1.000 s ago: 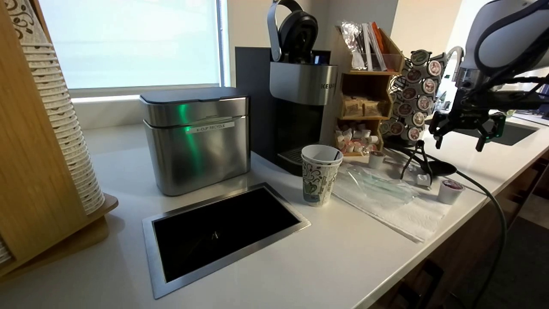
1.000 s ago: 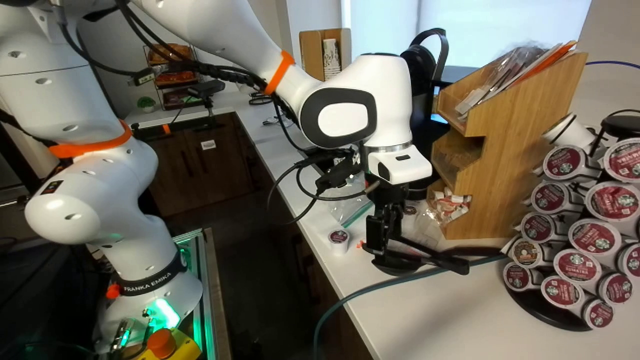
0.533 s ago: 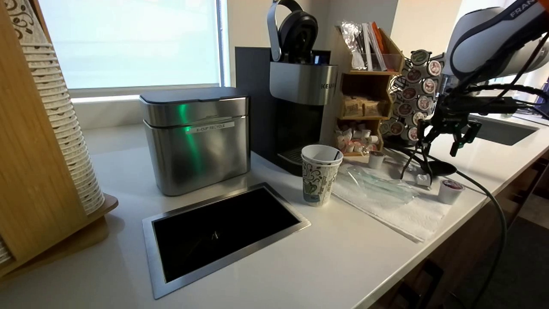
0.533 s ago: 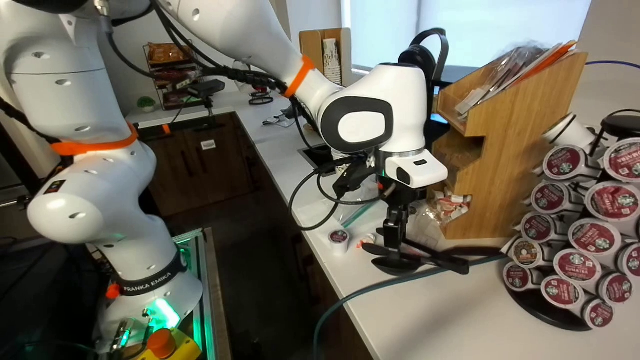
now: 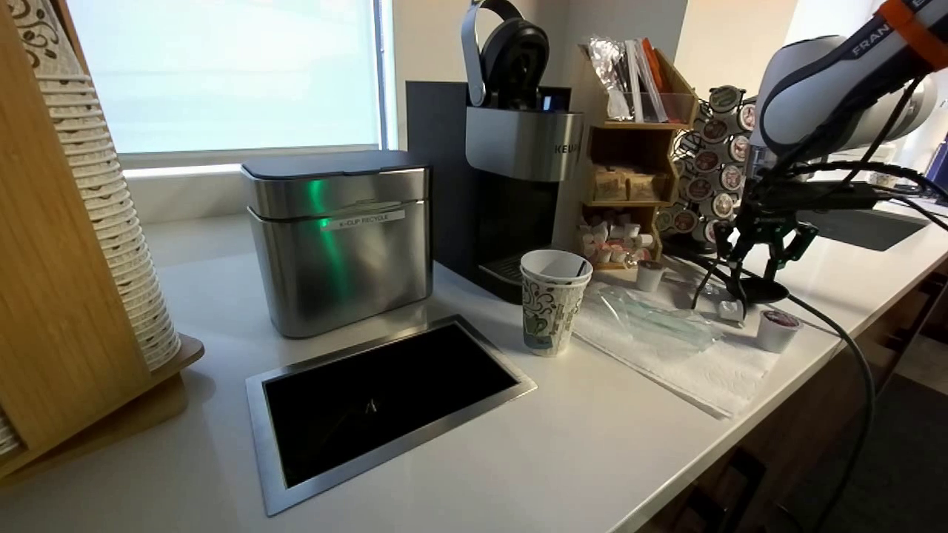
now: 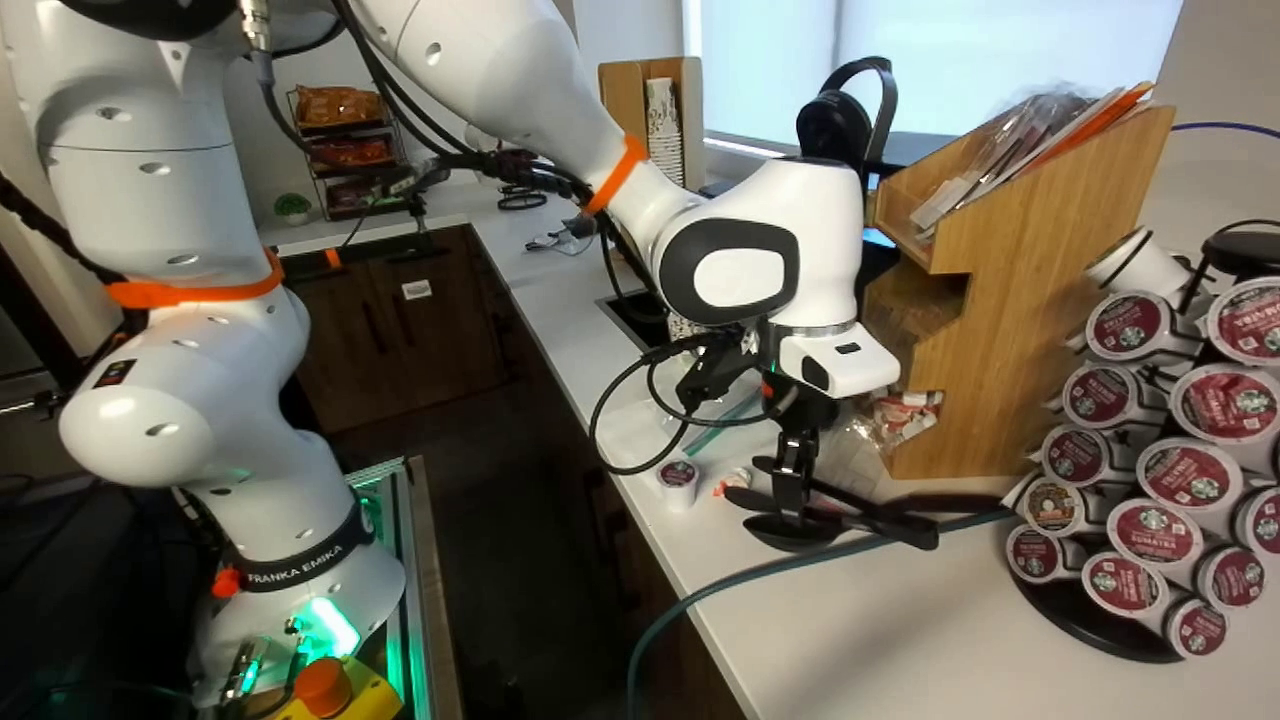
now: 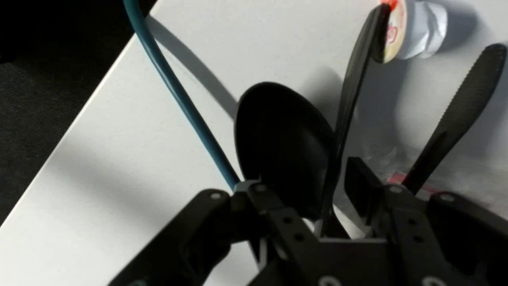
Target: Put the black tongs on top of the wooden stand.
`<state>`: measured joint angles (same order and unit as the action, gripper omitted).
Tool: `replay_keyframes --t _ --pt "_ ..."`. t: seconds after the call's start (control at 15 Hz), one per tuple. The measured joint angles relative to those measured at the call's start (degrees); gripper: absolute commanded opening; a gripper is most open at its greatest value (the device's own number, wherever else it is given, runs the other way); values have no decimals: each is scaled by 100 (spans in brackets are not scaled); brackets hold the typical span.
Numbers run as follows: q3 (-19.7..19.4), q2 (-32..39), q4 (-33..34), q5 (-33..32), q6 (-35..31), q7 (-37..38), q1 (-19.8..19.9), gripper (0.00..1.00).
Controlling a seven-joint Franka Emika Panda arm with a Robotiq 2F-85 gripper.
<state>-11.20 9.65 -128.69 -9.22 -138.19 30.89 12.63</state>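
Note:
The black tongs (image 6: 918, 530) lie on the counter, their two arms spread apart. In the wrist view one arm of the tongs (image 7: 351, 87) runs up between the fingers of my gripper (image 7: 307, 174), and the second arm is outside, to the right. My gripper (image 6: 793, 505) points down at counter level, partly open; a gap shows between its right finger and the tong arm. Beneath that arm sits a black spoon (image 7: 278, 139), its bowl reaching between the fingers too. The brown wooden stand (image 6: 1040, 330) stands upright behind, packets in its compartments, in both exterior views.
A teal cable (image 7: 186, 105) runs past the spoon and over the counter edge. Close by are a coffee pod (image 5: 778, 331), a creamer cup (image 7: 420, 31) and a plastic bag (image 5: 659, 318). A pod rack (image 6: 1150, 540) and a coffee machine (image 5: 518, 148) flank the stand.
My gripper has come down and across toward the stand's side, to around one tong arm, while its fingers have drawn closer together. The tongs have not visibly moved.

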Motion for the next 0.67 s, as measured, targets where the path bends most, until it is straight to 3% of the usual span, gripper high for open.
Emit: replay_keyframes --t 0.13,0.2,0.67 --pt "-21 80 46 0 -1 0 -41 5" --pt "-35 119 76 0 -1 1 -67 1" --pt "-133 222 208 -18 -5 13 -215 1"
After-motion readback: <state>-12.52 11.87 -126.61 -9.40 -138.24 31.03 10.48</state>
